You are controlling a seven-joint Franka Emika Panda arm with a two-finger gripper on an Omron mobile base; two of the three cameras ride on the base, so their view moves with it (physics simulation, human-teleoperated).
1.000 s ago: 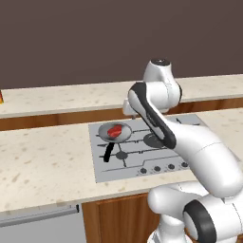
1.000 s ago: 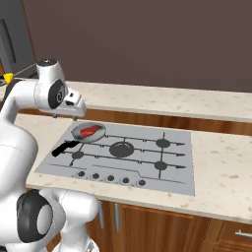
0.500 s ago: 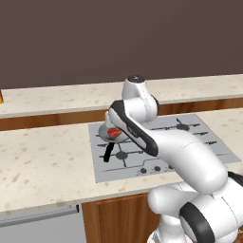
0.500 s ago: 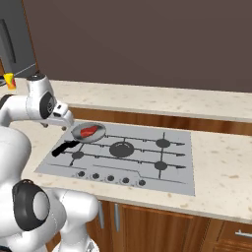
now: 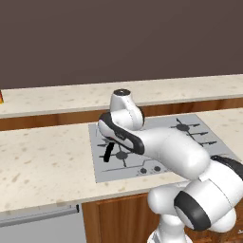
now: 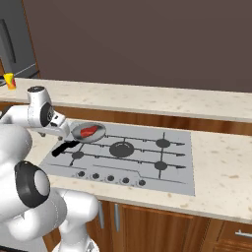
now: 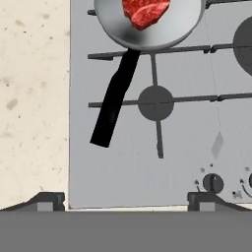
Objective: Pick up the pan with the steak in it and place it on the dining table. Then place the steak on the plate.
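The grey pan point(image 7: 147, 24) sits on the back-left burner of the stove, with the red steak point(image 7: 145, 11) lying in it. Its black handle point(image 7: 114, 98) points toward the stove's front-left corner. My gripper point(image 7: 127, 202) is open, its tips spread wide, above the stove's front edge and short of the handle's end. In the right base view the pan point(image 6: 88, 133) and steak point(image 6: 89, 131) show just right of my gripper point(image 6: 55, 133). In the left base view my arm covers the pan, leaving the handle point(image 5: 108, 152) showing. The dining table and the plate are out of view.
The grey stovetop point(image 6: 147, 162) is set in a beige speckled counter point(image 5: 42, 166), with knobs point(image 7: 213, 182) along its front edge. A raised ledge point(image 6: 147, 101) runs behind it. A small yellow object point(image 6: 10, 81) stands far back left.
My arm has moved down and toward the front, bringing the hand to just beside the pan's handle. The jaws stayed open; the pan and steak have not moved.
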